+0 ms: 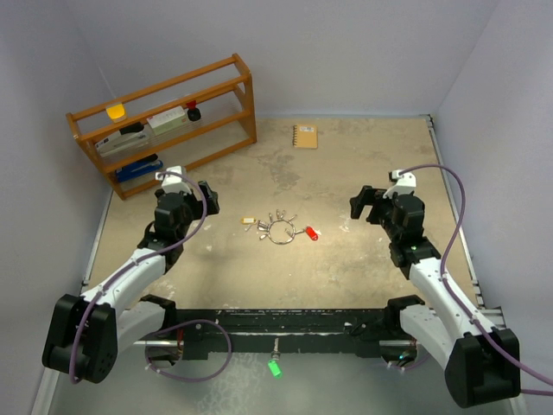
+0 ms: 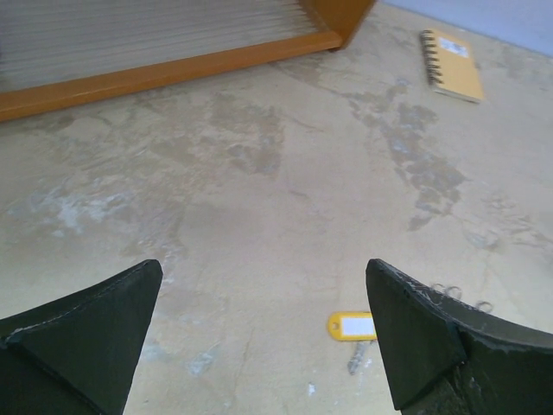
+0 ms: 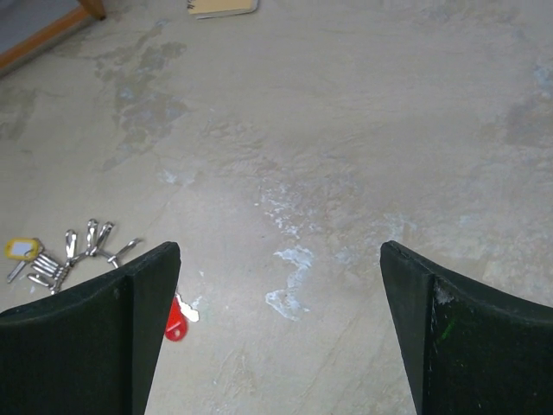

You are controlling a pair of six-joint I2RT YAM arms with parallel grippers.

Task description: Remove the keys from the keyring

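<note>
Lying flat near the middle of the worn beige tabletop, the thin round silver wire keyring sits between the two arms. The small silver metal keys fan out along its far-left side. A red-headed key sticks out to the ring's right, and a pale yellow tag lies just to its left. The left gripper hovers left of the bunch, jaws spread wide and holding nothing. The right gripper hovers well to the right, spread just as wide and empty. An orange wooden rack holding a few items stands at the far left. A small orange spiral notebook lies near the far edge.
</note>
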